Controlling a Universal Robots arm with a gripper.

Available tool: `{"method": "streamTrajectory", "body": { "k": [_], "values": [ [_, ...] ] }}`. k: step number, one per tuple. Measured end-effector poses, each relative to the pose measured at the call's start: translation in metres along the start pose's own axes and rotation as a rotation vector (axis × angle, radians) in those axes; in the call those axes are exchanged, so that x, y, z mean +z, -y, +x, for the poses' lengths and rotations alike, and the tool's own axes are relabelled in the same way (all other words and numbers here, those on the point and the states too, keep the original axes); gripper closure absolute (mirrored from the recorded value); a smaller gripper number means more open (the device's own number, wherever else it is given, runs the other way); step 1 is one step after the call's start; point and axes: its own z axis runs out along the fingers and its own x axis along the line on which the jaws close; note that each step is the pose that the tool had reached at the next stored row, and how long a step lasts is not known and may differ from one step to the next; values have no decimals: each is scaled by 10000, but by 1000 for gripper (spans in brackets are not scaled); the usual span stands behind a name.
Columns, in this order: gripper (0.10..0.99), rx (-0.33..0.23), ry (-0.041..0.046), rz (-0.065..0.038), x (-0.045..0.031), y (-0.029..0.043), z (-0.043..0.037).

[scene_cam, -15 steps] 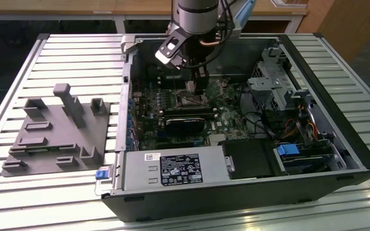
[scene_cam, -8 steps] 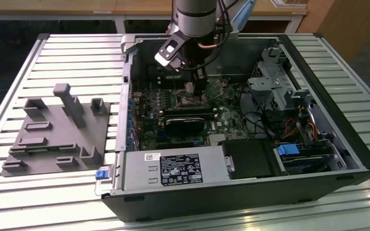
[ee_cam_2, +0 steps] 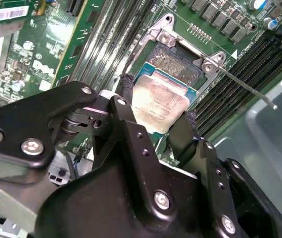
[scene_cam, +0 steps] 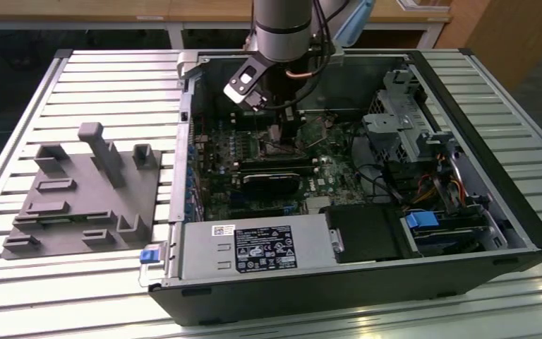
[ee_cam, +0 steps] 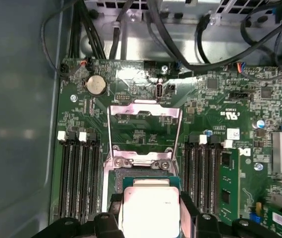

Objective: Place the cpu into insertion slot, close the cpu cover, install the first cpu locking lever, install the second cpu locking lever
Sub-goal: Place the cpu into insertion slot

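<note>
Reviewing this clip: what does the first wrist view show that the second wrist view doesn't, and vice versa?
First wrist view: the cover swung open beyond the slot, a coin battery and black cables past the board's edge. Second wrist view: a thin lever sticking out free from the slot's corner, and the linkage of the hand close up. Both wrist views: the hand's fingers on two opposite edges of the cpu, over the slot, with memory slots on either side.
</note>
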Motion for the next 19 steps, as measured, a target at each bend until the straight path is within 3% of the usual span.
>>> {"method": "streamTrajectory", "body": {
  "k": [19],
  "values": [
    [549, 11, 1, 0, 114, 22, 19]
  ]
}}
